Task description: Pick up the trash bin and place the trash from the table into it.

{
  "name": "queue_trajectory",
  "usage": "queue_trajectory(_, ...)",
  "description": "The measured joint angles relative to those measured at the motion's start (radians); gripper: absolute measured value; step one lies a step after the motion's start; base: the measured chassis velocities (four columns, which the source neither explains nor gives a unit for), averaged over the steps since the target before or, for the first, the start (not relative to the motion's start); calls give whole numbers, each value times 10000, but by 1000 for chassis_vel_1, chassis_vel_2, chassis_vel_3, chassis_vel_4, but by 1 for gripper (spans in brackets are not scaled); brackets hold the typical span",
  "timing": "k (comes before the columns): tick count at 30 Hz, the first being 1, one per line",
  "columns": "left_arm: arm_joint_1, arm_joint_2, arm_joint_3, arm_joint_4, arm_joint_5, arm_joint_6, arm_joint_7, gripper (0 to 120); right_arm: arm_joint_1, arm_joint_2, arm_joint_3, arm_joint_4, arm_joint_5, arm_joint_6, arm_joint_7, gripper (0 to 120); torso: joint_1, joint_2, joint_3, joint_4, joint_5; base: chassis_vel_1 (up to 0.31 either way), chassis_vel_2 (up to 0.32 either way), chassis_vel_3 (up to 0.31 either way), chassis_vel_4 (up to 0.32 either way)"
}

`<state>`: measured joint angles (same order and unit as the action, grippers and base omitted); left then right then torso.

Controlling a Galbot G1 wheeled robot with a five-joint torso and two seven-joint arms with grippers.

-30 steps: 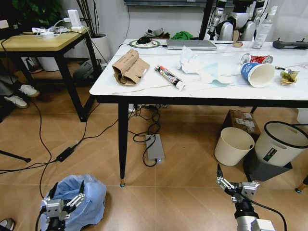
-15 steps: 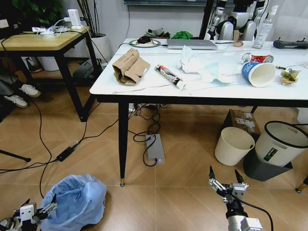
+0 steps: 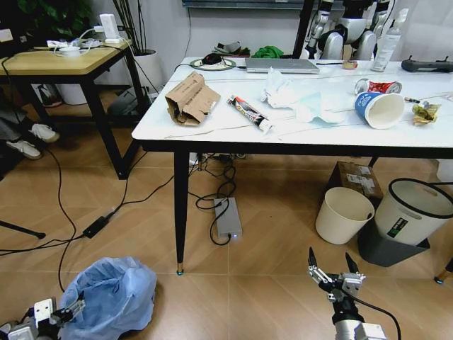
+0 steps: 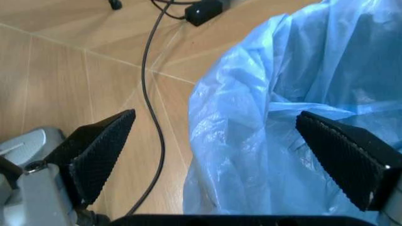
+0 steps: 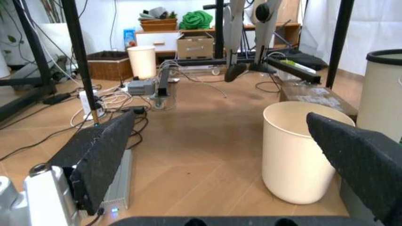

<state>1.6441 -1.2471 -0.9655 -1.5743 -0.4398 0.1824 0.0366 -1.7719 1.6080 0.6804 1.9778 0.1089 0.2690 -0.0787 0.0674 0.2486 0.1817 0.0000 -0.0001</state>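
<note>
**Left wrist view: jaws wide at the bag**

One blue-bagged trash bin (image 4: 295,113) on the floor, its bag soft and slippery — I'd pinch the rim. Left gripper (image 4: 245,155) gapes, holding nothing; right gripper (image 3: 334,268) spread, empty. On the table (image 3: 212,127): one cardboard (image 3: 191,98), one cup (image 3: 379,109), one can (image 3: 377,86).

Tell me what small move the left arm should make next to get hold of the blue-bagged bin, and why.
Probably ease the left gripper forward and close on the trash bin's rim. In the left wrist view its fingers are open, one outside the bag over the floor, the other over the bin's opening, not yet gripping. The right gripper hovers open, low near the cream bin.
</note>
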Motion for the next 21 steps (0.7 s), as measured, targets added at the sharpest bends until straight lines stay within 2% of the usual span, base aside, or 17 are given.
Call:
queue_trajectory(5, -140, -35, 45, 177, 3, -19, 93, 100, -16, 0, -6, 26, -4, -6, -10, 100, 3, 7, 5, 0, 1, 0, 0, 0, 0)
queue_trajectory(9, -260, -58, 107, 361, 149, -79, 224, 87, -43, 0, -8, 92, -32, -7, -22, 100, 5, 13, 8, -1, 1, 0, 0, 0, 0)
queue_trajectory(10, -260, -58, 107, 361, 149, -79, 224, 87, -43, 0, -8, 92, -32, -7, -22, 100, 5, 13, 8, -1, 1, 0, 0, 0, 0)
queue_trajectory(11, -279, -63, 135, 401, 171, -84, 251, 81, -52, 0, -8, 121, -46, -7, -24, 100, 5, 14, 9, 0, 1, 0, 0, 0, 0)
queue_trajectory(14, -318, -74, 150, 464, 187, -89, 288, 72, -79, 0, -6, 174, -62, -6, -29, 100, 6, 16, 11, 0, 1, 0, 0, 0, 0)
queue_trajectory(16, -359, -66, 153, 552, 186, -90, 358, 58, -109, 0, -2, 255, -78, -6, -40, 100, 6, 21, 13, -1, 1, 0, 0, 0, 0)
queue_trajectory(18, -369, -59, 153, 587, 186, -90, 371, 57, -115, 0, -1, 271, -83, -5, -41, 100, 7, 22, 13, 0, 1, 0, 0, 0, 0)
queue_trajectory(21, -394, -44, 153, 696, 186, -93, 404, 44, -144, 0, 4, 314, -94, -2, -45, 100, 7, 23, 14, -1, 1, 0, 0, 0, 0)
